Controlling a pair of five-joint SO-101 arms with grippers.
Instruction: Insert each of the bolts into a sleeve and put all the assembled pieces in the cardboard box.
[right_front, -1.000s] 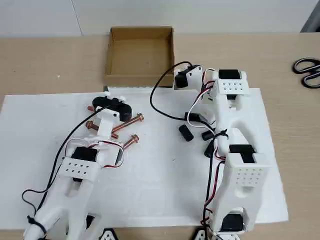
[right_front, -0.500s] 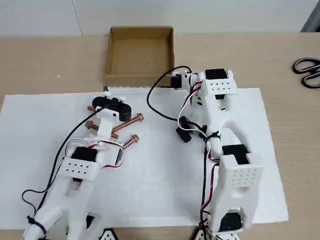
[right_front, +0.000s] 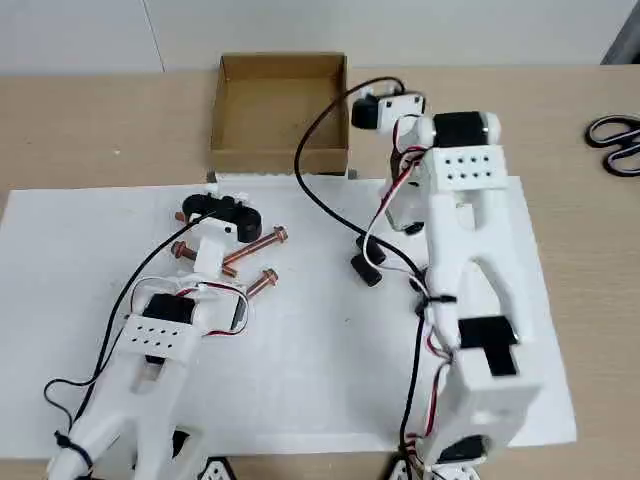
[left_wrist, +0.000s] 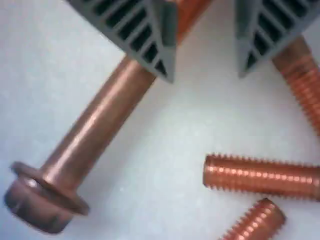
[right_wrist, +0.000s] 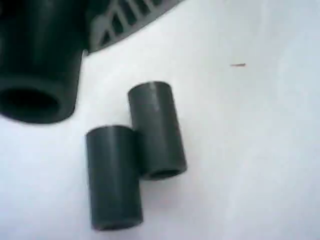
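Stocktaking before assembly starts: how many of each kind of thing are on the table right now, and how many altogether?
Copper bolt: 4
Black sleeve: 4 seen; others may be hidden
Cardboard box: 1
Scissors: 1
Total: 10 seen

Copper bolts (right_front: 254, 241) lie flat on white paper. Two black sleeves (right_wrist: 156, 131) lie touching; a third sleeve (right_wrist: 35, 95) sits in the right hand (right_wrist: 42, 47). The cardboard box (right_front: 216, 112) stands open-topped.
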